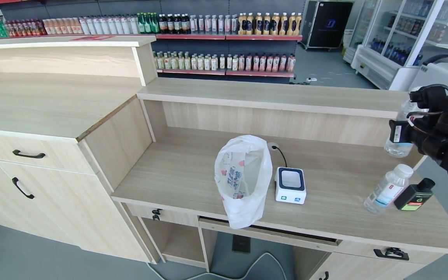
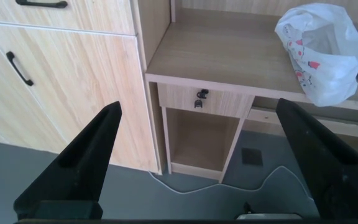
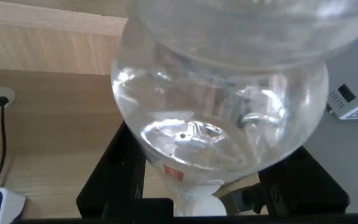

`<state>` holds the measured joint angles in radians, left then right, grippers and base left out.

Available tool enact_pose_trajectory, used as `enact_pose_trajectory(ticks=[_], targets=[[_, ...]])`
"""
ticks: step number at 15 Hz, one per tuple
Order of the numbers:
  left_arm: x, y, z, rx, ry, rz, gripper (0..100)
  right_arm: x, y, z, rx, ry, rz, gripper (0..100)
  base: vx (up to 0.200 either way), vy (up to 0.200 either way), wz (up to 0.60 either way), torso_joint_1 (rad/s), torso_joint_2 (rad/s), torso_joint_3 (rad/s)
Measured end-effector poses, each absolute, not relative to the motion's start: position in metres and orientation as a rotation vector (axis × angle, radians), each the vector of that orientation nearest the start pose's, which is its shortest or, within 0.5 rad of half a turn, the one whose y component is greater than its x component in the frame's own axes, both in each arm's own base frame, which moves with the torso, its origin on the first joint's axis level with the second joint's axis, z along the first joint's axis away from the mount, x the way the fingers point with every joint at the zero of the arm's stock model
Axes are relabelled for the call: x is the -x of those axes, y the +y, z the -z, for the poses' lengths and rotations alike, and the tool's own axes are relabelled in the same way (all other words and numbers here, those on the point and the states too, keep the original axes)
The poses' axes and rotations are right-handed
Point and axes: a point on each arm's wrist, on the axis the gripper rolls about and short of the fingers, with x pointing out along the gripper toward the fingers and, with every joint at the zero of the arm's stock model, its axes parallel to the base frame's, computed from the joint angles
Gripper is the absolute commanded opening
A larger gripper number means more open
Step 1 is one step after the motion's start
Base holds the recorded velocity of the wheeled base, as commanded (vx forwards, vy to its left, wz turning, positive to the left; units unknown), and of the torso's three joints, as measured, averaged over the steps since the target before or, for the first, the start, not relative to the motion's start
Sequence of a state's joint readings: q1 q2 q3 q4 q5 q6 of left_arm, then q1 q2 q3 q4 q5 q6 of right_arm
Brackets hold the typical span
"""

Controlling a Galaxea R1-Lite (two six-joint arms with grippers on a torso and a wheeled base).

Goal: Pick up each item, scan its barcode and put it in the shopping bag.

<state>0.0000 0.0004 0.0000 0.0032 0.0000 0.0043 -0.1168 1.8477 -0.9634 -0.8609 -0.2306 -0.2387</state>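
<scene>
Clear bottle [image 3: 219,118] held by right gripper [image 3: 204,183], left gripper [image 2: 199,107] wide, red-and-blue print on shopping bag [image 1: 243,182]

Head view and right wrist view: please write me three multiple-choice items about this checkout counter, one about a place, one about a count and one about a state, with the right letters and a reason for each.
1. Where is the scanner relative to the shopping bag?
A. inside it
B. beside it, on the robot's right
C. on the upper ledge

2. How many bottles stand on the counter, free of any hand?
A. one
B. two
C. four

3. What is the state of the right hand?
A. open and empty
B. shut on the bag
C. shut on a clear bottle

Answers:
1 B: the scanner sits on the counter next to the bag's right side.
2 B: the white-capped bottle and the dark bottle stand near the right end.
3 C: its fingers flank the bottle on both sides.
</scene>
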Motion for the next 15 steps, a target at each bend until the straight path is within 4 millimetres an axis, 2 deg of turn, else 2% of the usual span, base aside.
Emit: enact_pose_trajectory(ticks=[3, 6, 8, 9, 11, 15], targets=[[0.023, 0.0, -0.075, -0.004, 0.004, 0.001, 100, -0.352, -0.028, -0.201, 0.291, 0.044, 0.204, 0, 0.0, 0.0, 0.6, -0.001, 0.0, 0.004], [0.023, 0.0, -0.075, -0.005, 0.004, 0.0, 100, -0.36, 0.011, -0.207, 0.349, -0.032, 0.08, 0, 0.0, 0.0, 0.6, 0.004, 0.0, 0.002], [0.023, 0.0, -0.075, -0.005, 0.004, 0.0, 100, -0.369, 0.031, -0.204, 0.366, -0.08, 0.027, 0, 0.0, 0.0, 0.6, 0.002, 0.01, 0.007], [0.023, 0.0, -0.075, -0.005, 0.004, 0.0, 100, -0.375, 0.039, -0.201, 0.365, -0.103, -0.033, 0, 0.0, 0.0, 0.0, 0.0, 0.0, 0.0], [0.023, 0.0, -0.075, -0.004, 0.002, 0.0, 100, -0.386, 0.052, -0.185, 0.351, -0.106, -0.199, 0, 0.0, 0.0, 0.0, 0.0, 0.0, 0.0], [0.023, 0.0, -0.075, -0.005, 0.003, 0.0, 100, -0.414, 0.054, -0.141, 0.23, -0.007, -0.308, 0, 0.0, 0.0, 0.0, 0.0, 0.0, 0.0]])
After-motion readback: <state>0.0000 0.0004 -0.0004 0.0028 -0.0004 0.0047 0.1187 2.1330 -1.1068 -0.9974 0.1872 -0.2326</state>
